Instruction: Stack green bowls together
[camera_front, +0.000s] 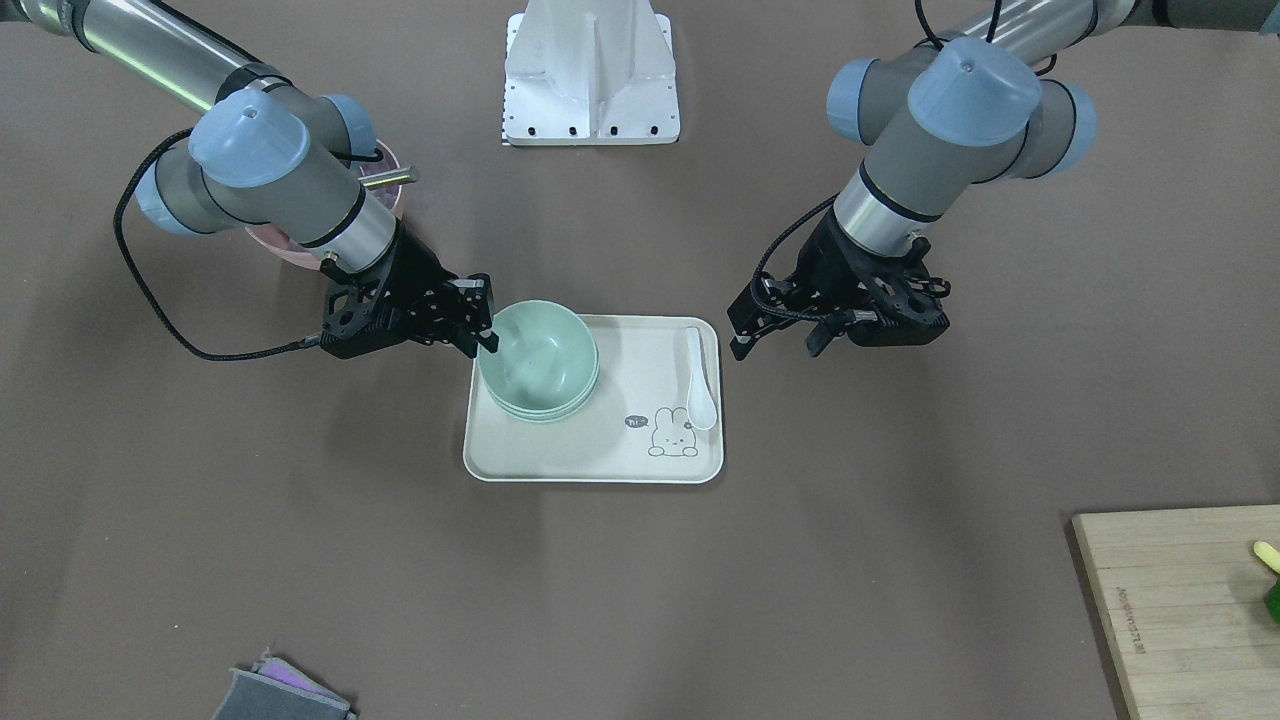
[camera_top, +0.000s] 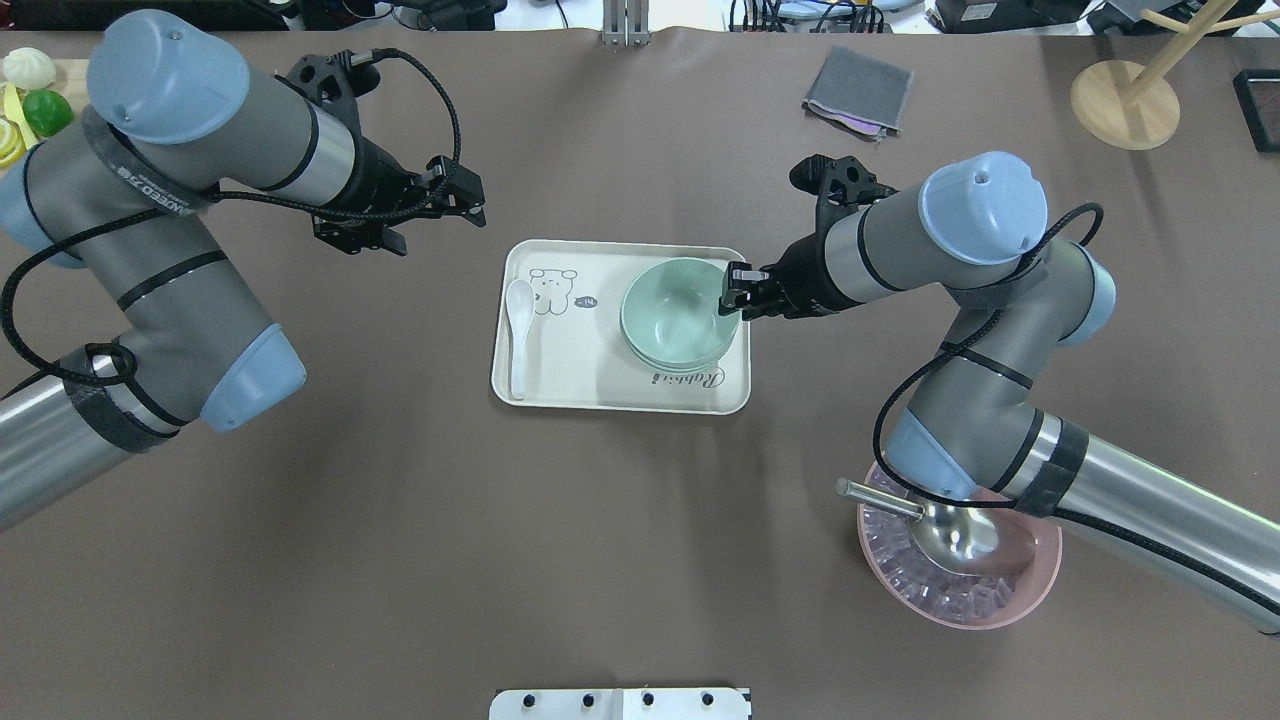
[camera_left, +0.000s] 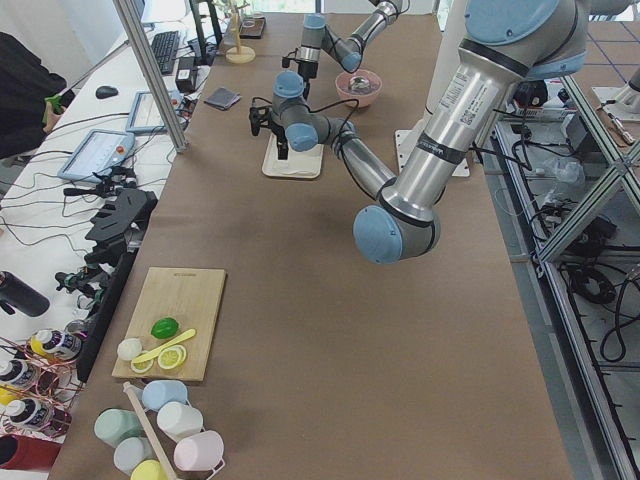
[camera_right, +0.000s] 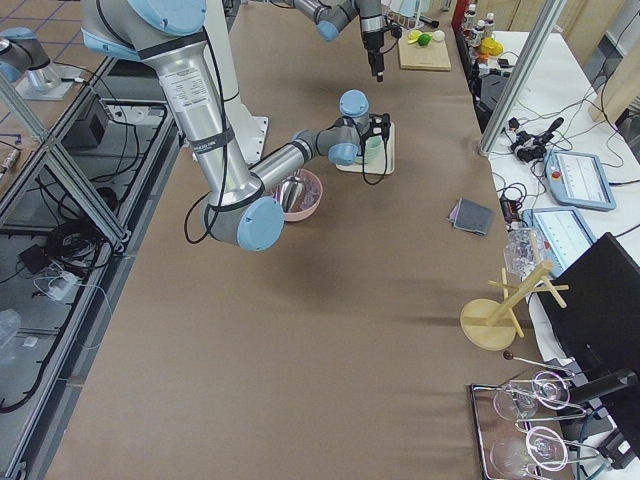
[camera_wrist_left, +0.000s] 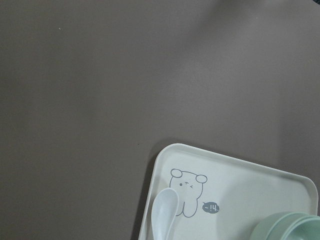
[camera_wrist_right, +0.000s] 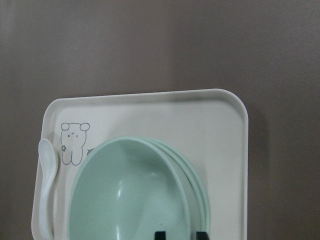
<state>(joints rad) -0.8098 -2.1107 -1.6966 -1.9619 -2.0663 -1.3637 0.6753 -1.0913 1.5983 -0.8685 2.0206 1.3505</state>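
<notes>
Three pale green bowls (camera_front: 540, 360) sit nested in one stack on the right part of a cream tray (camera_front: 590, 450); the stack also shows in the overhead view (camera_top: 672, 312) and the right wrist view (camera_wrist_right: 130, 195). My right gripper (camera_front: 478, 338) is at the stack's rim, one finger inside and one outside the top bowl, opening to let go of its wall (camera_top: 733, 290). The top bowl sits slightly tilted in the stack. My left gripper (camera_front: 778, 345) is open and empty, off the tray's other side (camera_top: 440, 215). In the left wrist view a bowl edge (camera_wrist_left: 290, 227) shows at the bottom right.
A white spoon (camera_top: 518, 330) lies on the tray's left part by a bear drawing. A pink bowl (camera_top: 960, 590) with a metal scoop (camera_top: 950, 530) stands under my right arm. A grey cloth (camera_top: 858, 92), a wooden stand (camera_top: 1125, 100) and a cutting board (camera_front: 1180, 600) lie farther off.
</notes>
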